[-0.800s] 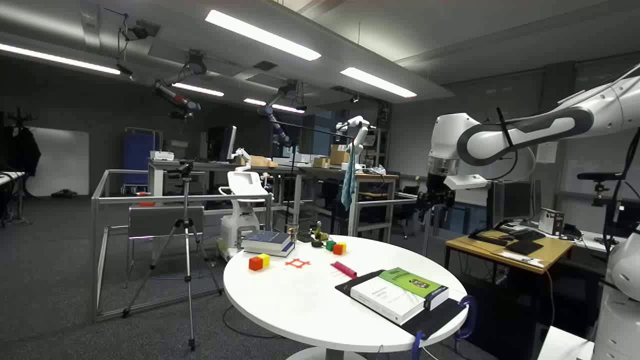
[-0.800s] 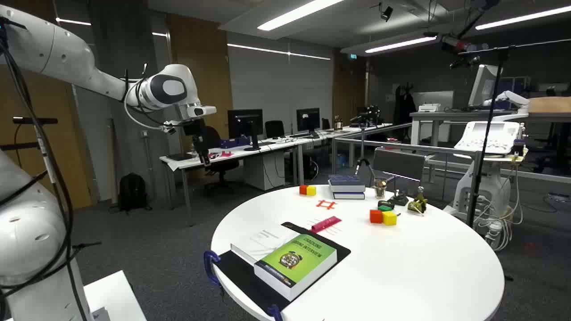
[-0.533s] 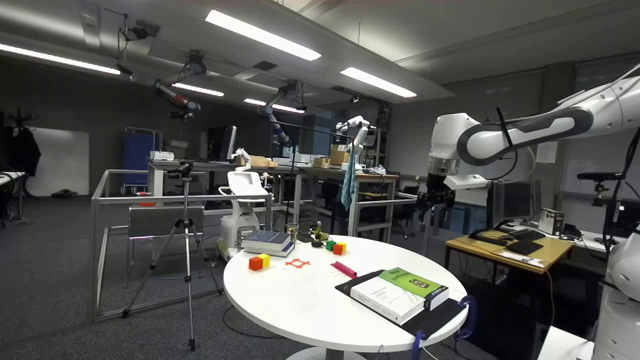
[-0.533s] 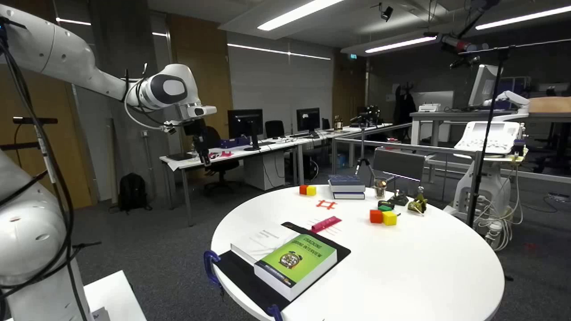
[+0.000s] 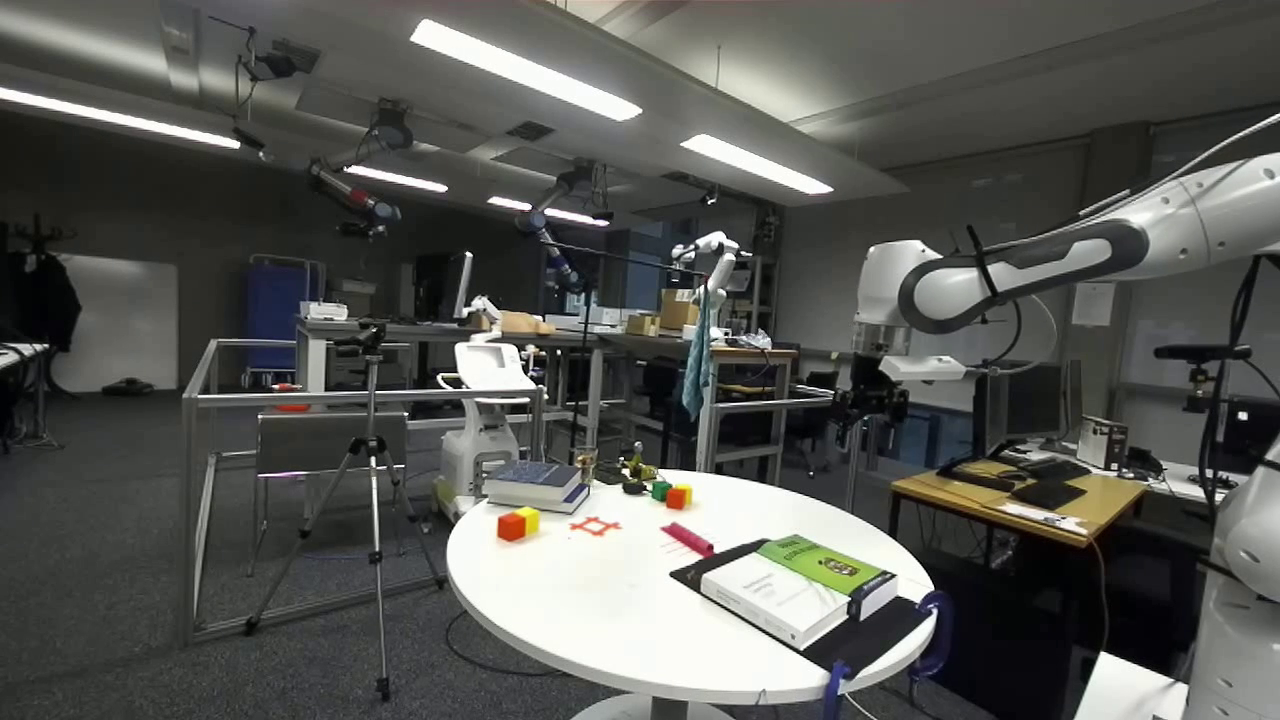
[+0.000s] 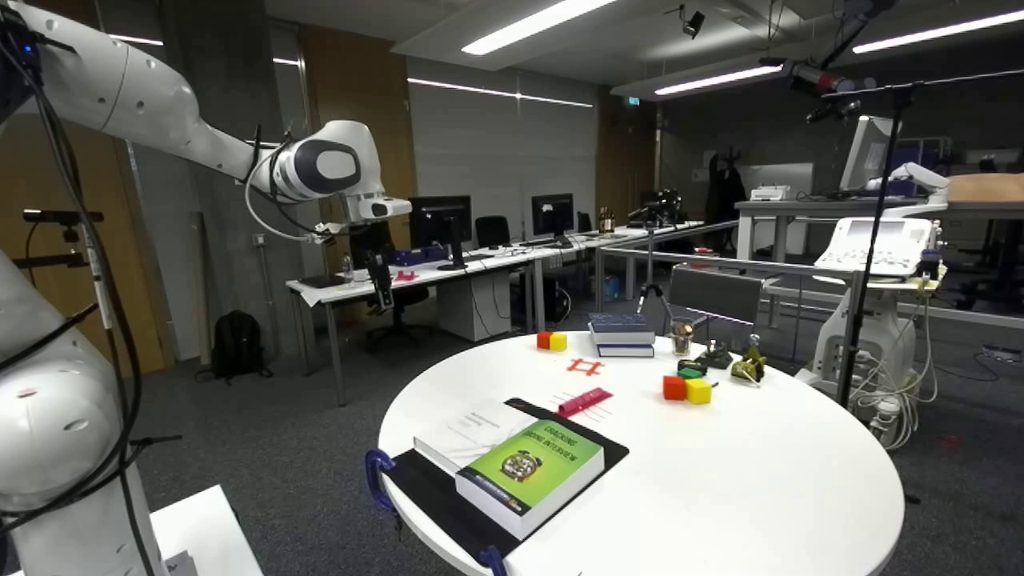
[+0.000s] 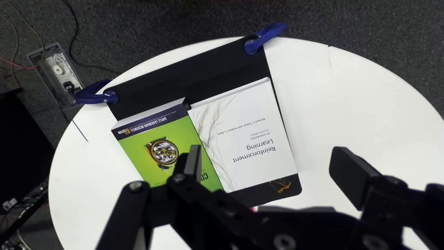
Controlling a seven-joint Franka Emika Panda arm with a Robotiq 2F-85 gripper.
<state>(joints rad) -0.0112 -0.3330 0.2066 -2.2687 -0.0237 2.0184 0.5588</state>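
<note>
The tool (image 7: 267, 170) hangs in the air well above the tabletop (image 7: 364, 104), its fingers (image 7: 350, 177) spread wide with nothing between them. Below it, in the wrist view, lie a green book (image 7: 163, 149), left, and a white book (image 7: 239, 139), right, side by side on a black mat (image 7: 208, 74). This looks like a lining-up step toward the books, with no contact made; a descent would call for setting the fingers along one cover's sides, and the seam between the books probably leaves a finger little space. The white book's right side seems easier to reach, as the tabletop stretches on from there toward its curved edge. At the far edge in that view, two blue clamps (image 7: 265, 39) hold the mat's corners and ask for care. In an exterior view, a pink tube (image 6: 584, 402) lies just beside the mat, a red block (image 6: 674, 389) farther right.
</note>
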